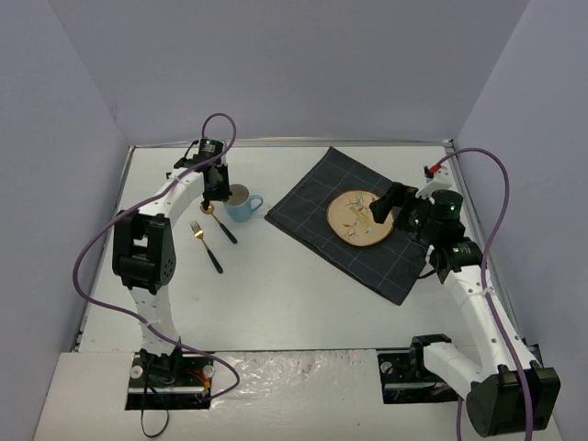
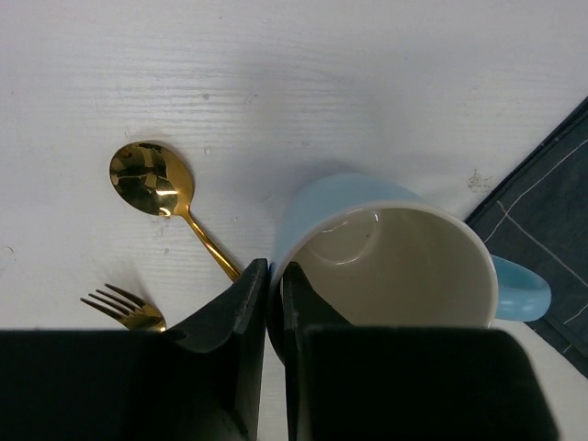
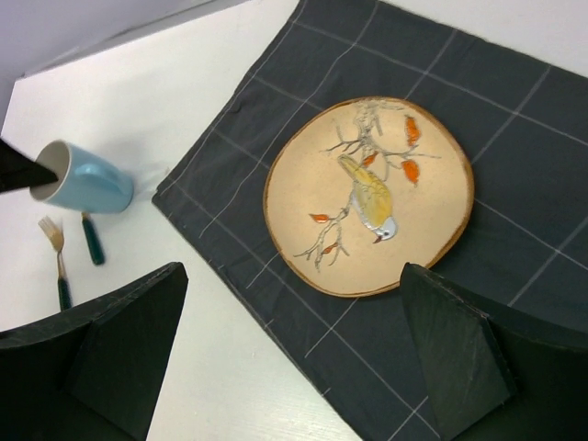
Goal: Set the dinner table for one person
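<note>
On the white dinner table [image 1: 303,303] stands a light blue mug [image 1: 245,207] [image 2: 395,257]. My left gripper [image 1: 220,191] [image 2: 274,276] is shut on the mug's near-left rim, with one finger inside and one outside. A gold spoon [image 1: 220,223] [image 2: 152,179] and a gold fork [image 1: 207,246] [image 2: 124,308] with dark handles lie just left of the mug. A tan plate [image 1: 359,218] [image 3: 367,193] painted with a bird rests on the dark grey checked cloth [image 1: 386,262] [image 3: 514,119]. My right gripper [image 1: 386,204] [image 3: 294,276] hovers open over the plate's right edge, holding nothing.
The table is walled in at the back and on both sides. The cloth's left corner [image 2: 551,220] lies close to the mug's handle. The mug [image 3: 87,181] and the fork [image 3: 57,257] show at the left of the right wrist view.
</note>
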You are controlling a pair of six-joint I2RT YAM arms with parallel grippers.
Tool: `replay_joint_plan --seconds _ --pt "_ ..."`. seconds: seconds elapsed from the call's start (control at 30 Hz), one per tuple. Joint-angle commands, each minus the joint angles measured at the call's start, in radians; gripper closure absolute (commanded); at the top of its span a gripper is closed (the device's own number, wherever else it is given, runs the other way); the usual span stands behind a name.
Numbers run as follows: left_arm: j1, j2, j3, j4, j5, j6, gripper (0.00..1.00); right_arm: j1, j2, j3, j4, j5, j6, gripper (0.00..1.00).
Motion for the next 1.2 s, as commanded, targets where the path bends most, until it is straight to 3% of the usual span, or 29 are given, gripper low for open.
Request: replay_joint_plan --seconds 0.0,0.13,0.47,0.7,1.17 --pt "-0.023 -0.112 0.105 -0.035 0.018 0.055 1.00 0.173 0.054 0.108 0.050 0.043 -0.154 0.02" --pt "-0.080 -0.178 0.136 -0.118 -0.030 0.128 1.00 0.343 0.106 0.158 0.043 0.059 -0.273 0.03" --pt "-0.227 -0.262 0.174 -0.228 0.000 0.160 1.00 0.555 0.315 0.302 0.018 0.061 -0.470 0.14" --pt "-0.308 -0.268 0.209 -0.276 -0.002 0.185 1.00 0.621 0.426 0.355 0.014 0.067 -0.532 0.22" --pt "-0.352 -0.303 0.205 -0.264 0.036 0.187 1.00 0.629 0.520 0.370 0.067 0.055 -0.562 0.50"
